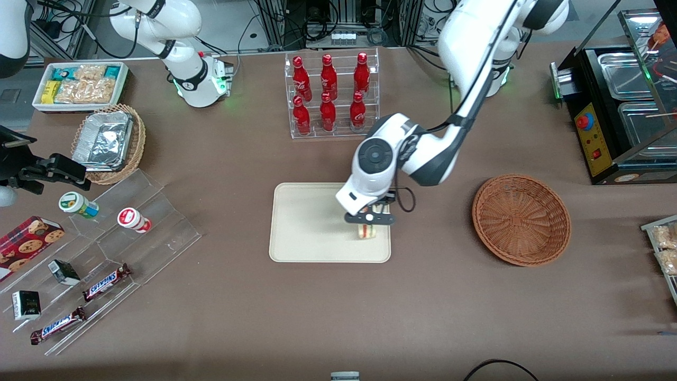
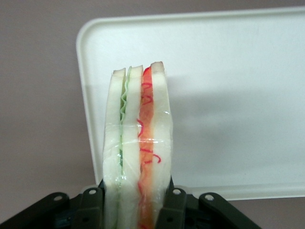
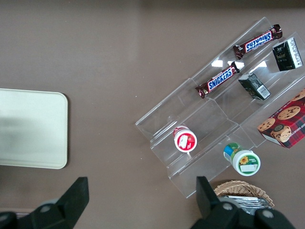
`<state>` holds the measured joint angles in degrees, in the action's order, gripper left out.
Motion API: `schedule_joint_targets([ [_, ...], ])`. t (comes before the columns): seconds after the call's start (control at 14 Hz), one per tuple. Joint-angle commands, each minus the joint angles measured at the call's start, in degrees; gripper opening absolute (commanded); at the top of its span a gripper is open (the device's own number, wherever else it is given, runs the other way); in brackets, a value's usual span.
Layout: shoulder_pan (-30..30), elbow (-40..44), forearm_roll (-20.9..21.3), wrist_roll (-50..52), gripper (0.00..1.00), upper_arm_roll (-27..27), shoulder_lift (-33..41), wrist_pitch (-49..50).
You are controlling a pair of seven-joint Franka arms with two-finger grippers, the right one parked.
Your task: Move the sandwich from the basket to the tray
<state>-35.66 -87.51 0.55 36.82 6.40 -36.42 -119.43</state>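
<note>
Brown cloth covers the counter [image 1: 338, 317], and near its middle the tray [image 1: 307, 222] lies flat with the empty basket [image 1: 521, 219] well apart from it, toward the working arm's end. The hand [image 1: 370, 218] hangs over the tray's corner nearest the basket and the front edge, its two fingers [image 2: 174, 205] pressed against the bread faces of the sandwich [image 2: 138, 143], which stands upright on its edge between them. Whether the sandwich touches the tray yet I cannot tell. The risk, as I judge it, lies in the release: the sandwich is tall and narrow, so letting go above the surface could tip it over. It also sits near the tray's rim, so a topple toward the basket might carry it onto the counter.
</note>
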Motion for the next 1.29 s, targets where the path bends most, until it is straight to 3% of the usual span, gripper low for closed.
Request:
schedule_joint_targets([
  [0.0, -0.5, 2.5, -0.4, -0.1, 0.42, -0.9, -2.5, 1.0],
  [0.71, 0.0, 2.3, -0.3, -0.3, 0.46, -1.1, -6.5, -3.8],
  [0.86, 0.0, 2.3, -0.3, -0.3, 0.60, -1.1, -6.5, -4.1],
  [1.0, 0.1, 2.5, -0.3, 0.5, 0.86, -1.1, -6.0, -4.1],
  [1.21, 0.4, 2.7, -1.7, 1.1, 0.98, -1.2, -3.8, -3.4],
])
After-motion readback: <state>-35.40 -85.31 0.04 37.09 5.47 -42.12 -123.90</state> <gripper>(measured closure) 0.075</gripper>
